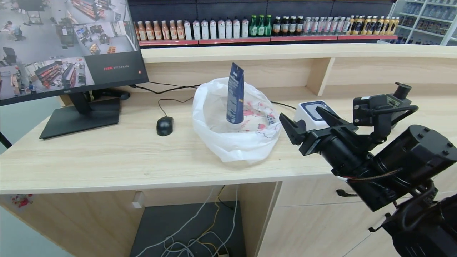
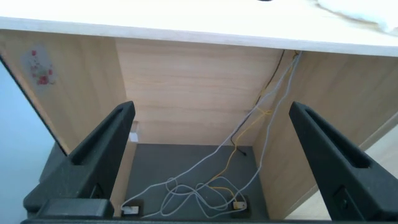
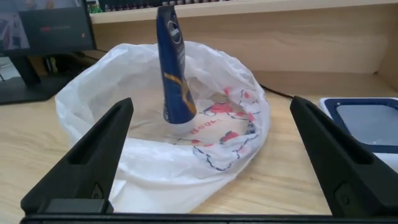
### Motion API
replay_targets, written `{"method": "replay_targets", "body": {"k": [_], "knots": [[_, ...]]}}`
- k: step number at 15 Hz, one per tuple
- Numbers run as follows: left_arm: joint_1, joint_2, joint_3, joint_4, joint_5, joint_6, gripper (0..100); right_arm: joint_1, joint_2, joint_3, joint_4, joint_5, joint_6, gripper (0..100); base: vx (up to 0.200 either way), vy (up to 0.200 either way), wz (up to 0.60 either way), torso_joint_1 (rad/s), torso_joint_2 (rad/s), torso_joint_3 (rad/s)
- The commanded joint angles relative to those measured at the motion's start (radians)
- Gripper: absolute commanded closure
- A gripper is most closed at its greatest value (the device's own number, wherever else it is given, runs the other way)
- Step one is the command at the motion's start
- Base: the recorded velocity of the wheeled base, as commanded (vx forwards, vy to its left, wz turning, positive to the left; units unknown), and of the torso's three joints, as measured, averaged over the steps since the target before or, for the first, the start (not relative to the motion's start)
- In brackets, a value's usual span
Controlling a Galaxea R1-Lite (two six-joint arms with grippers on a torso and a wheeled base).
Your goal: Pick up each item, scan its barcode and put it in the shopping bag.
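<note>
A dark blue tube (image 1: 235, 94) stands upright on its cap inside the white shopping bag (image 1: 232, 142) on the wooden counter; the right wrist view shows the tube (image 3: 173, 68) in the bag (image 3: 155, 168) too. A white barcode scanner (image 1: 310, 111) with a dark window sits just right of the bag, its corner (image 3: 367, 127) visible from the wrist. My right gripper (image 1: 309, 123) hovers open and empty to the right of the bag, in front of the scanner. My left gripper (image 2: 211, 162) is open and empty, below the counter's front edge, facing the recess under it.
A monitor (image 1: 64, 46) on a black stand occupies the counter's left end, with a black mouse (image 1: 164, 125) between it and the bag. A raised ledge (image 1: 285, 53) runs along the back. Loose cables (image 2: 205, 186) lie in the recess under the counter.
</note>
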State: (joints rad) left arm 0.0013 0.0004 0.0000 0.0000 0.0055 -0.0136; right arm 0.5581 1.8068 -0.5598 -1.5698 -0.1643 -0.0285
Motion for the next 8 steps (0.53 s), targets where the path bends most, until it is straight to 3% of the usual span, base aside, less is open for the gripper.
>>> {"method": "replay_targets", "body": {"k": [1, 8], "knots": [[0.000, 0.000, 0.000, 0.000, 0.001, 0.000, 0, 0.000, 0.006, 0.000, -0.001, 0.000, 0.001, 0, 0.000, -0.200, 0.00, -0.002, 0.01, -0.002], [0.000, 0.000, 0.000, 0.000, 0.001, 0.000, 0, 0.000, 0.017, -0.011, -0.001, 0.000, 0.016, 0, 0.000, -0.200, 0.00, 0.002, 0.00, 0.000]]}}
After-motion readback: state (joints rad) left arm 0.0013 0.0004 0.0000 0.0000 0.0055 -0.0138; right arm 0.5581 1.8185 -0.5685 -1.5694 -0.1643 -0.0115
